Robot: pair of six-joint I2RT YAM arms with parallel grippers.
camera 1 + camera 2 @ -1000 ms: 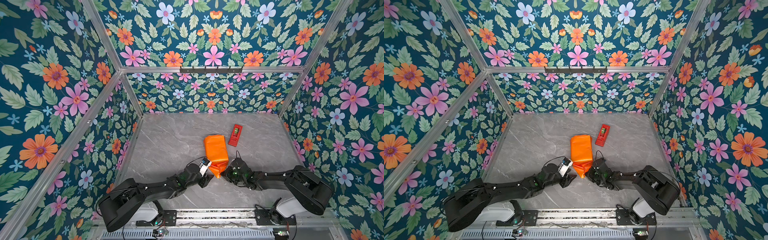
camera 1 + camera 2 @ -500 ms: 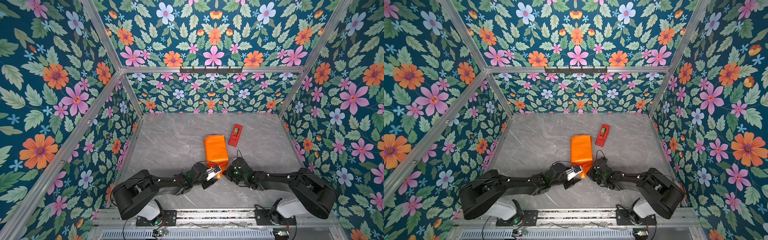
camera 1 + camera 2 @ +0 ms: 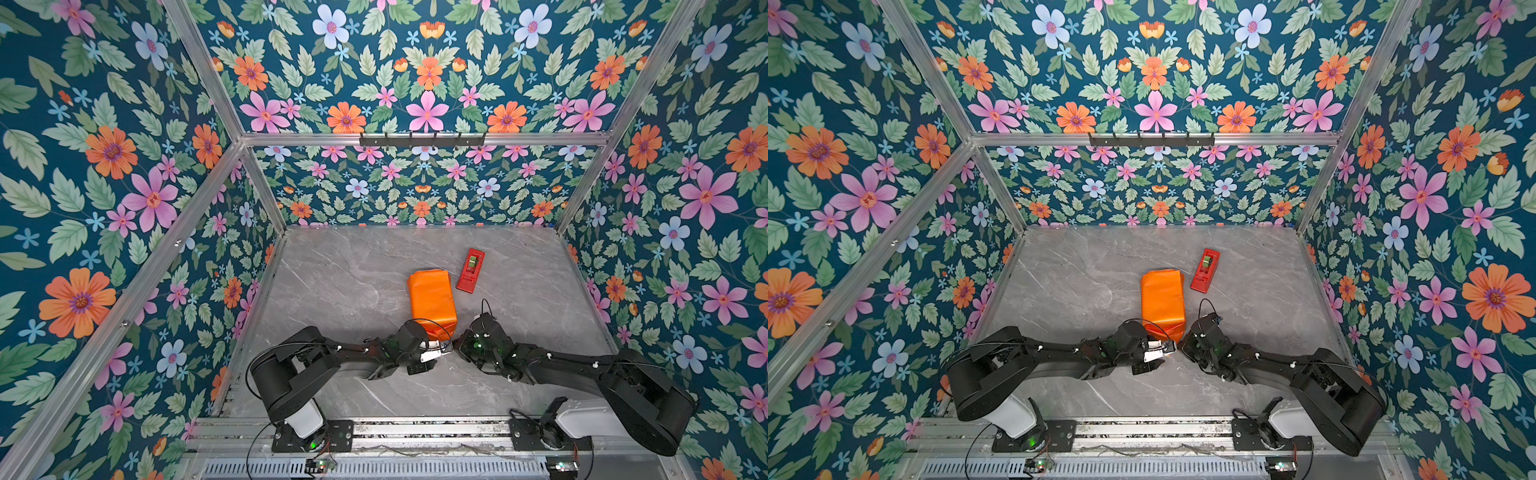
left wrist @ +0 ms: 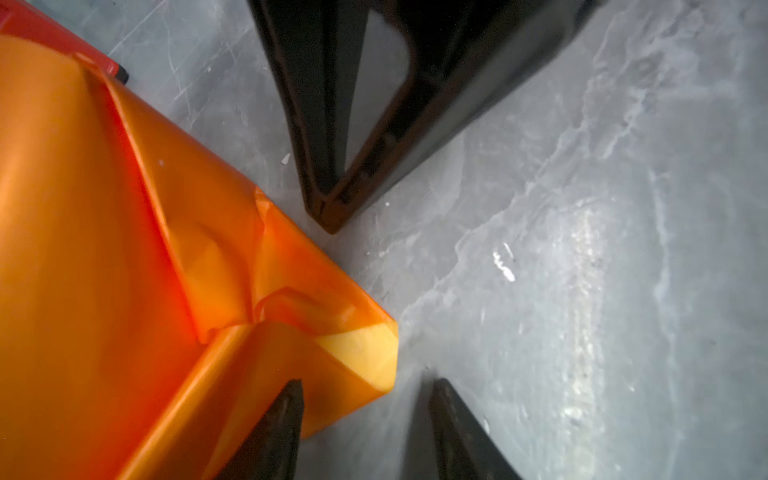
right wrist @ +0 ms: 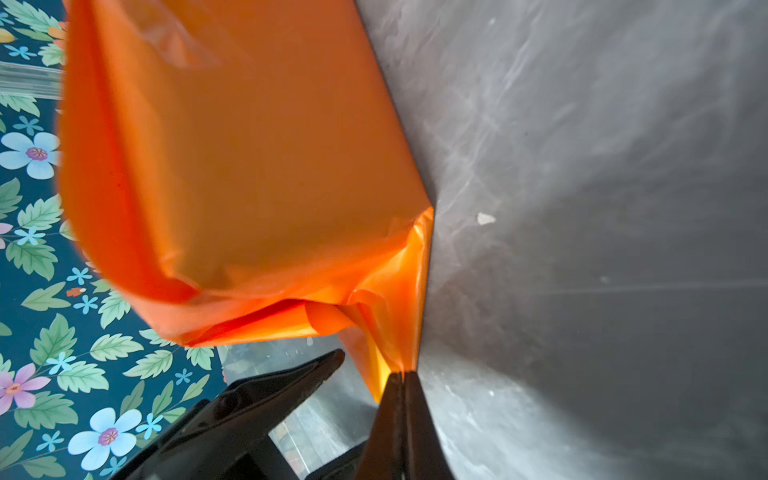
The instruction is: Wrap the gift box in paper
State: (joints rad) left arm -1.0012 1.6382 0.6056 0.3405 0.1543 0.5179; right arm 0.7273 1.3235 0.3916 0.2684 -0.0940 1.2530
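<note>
Right wrist: my R gripper (image 5: 401,376) just pinched paper (image 5: 249,145) end flap; L gripper (image 4: 365,384) swung in, half-open astride flap corner; end fold nxt.

No lettering can be read on the paper (image 3: 431,297) or the tape dispenser (image 3: 470,270).

Top views look down from above my near edge, sharing the table (image 3: 340,266). My wrist cams sit close, both on the near end of the paper (image 4: 104,249).
</note>
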